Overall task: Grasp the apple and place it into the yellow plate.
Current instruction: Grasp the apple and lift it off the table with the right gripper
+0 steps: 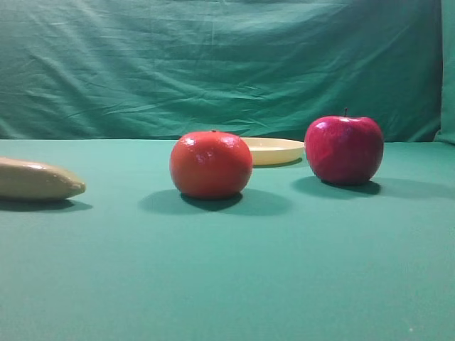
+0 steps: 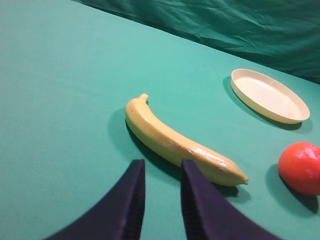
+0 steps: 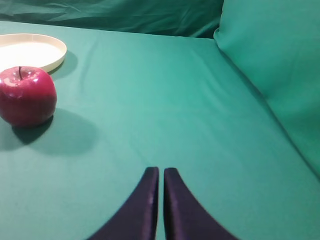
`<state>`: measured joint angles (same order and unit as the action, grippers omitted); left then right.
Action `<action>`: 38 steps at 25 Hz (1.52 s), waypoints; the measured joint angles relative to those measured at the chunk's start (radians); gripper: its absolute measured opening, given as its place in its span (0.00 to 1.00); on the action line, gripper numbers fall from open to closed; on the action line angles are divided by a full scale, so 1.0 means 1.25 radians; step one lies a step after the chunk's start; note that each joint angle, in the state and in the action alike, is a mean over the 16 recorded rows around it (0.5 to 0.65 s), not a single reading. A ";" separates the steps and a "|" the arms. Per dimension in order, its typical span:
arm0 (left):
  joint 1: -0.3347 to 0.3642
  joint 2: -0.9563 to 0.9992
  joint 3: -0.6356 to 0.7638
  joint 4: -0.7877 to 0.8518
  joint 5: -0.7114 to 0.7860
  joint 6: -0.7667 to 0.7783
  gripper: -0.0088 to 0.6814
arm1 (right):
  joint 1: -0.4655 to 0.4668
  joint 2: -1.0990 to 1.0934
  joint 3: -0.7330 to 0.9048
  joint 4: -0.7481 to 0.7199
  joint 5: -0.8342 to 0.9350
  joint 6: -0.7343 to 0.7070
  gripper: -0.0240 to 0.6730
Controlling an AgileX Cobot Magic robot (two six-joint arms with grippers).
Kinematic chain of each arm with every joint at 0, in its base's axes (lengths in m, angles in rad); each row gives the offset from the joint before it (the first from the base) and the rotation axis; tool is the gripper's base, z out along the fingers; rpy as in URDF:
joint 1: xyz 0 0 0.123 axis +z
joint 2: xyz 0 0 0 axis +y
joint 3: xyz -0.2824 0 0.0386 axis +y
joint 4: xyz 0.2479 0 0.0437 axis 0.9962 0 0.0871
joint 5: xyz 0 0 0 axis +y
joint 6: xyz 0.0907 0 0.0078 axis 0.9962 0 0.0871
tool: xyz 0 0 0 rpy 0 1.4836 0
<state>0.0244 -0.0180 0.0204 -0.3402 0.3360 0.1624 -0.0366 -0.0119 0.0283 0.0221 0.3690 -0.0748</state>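
Nearest in my right wrist view, at the bottom centre of the frame, my right pincer (image 3: 160, 172) stands clenched, its two dark fingers almost touching at the tips and grasping nothing, above bare green cloth (image 3: 165, 115). In my left wrist view my left pincer (image 2: 161, 167) sits at the bottom of the frame, released, with a clear gap between its fingers and nothing in it. Just beyond those tips lies a yellow banana (image 2: 175, 142), running from centre toward lower right (stem end toward the upper left). Further on, at the right edge of that frame, an orange-red round fruit (image 2: 301, 167) rests on the cloth, apart from the banana. The apple (image 3: 26, 96) stands upright at the left of my right wrist frame, stem up, well apart from my right pincer. In the exterior high view it sits right of centre, the orange-red fruit at centre and nearer the camera. The yellow plate (image 3: 35, 50) lies behind the apple, in the upper left corner of my right wrist frame, close to the apple; whether they touch I cannot tell. A wrinkled green backdrop (image 1: 213, 64) closes the far side.
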 joint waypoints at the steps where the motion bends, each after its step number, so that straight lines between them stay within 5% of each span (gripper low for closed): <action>1: 0.000 0.000 0.000 0.000 0.000 0.000 0.24 | 0.000 0.000 0.000 0.000 0.000 0.000 0.03; 12: 0.000 0.000 0.000 0.000 0.000 0.000 0.24 | 0.000 0.000 0.000 0.005 -0.005 0.002 0.03; 24: 0.000 0.000 0.000 0.000 0.000 0.000 0.24 | 0.006 0.000 -0.006 0.176 -0.106 0.014 0.03; 38: 0.000 0.000 0.000 0.000 0.000 0.000 0.24 | 0.121 0.175 -0.188 0.283 -0.083 -0.133 0.03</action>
<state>0.0244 -0.0180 0.0204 -0.3402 0.3360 0.1624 0.1150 0.2070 -0.2068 0.3757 0.2658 -0.2417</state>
